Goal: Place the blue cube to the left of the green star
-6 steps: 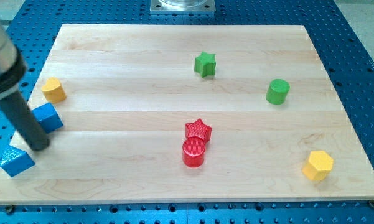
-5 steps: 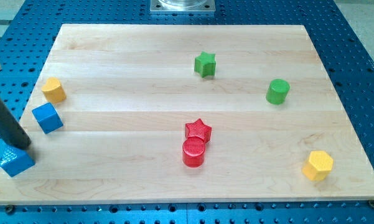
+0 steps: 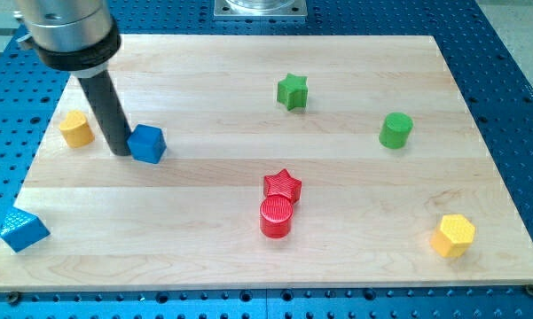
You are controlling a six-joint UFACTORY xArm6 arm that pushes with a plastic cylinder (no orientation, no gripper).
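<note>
Writing: none readable on any block or on the pale wood-grain table (image 3: 248, 53); no jaws on this rig, just a dark rod. My tip (image 3: 122, 151) touches the view's-left side of the blue cube (image 3: 147, 143), which sits corner-on with no long axis, well left of and below the green star (image 3: 292, 91). Yellow block (image 3: 75, 128) sits just left of the rod; the red blocks look ribbed plastic.

Pale, smooth wooden board (image 3: 355, 213); matt, finely ribbed plastic-looking red cylinder (image 3: 276, 217).
</note>
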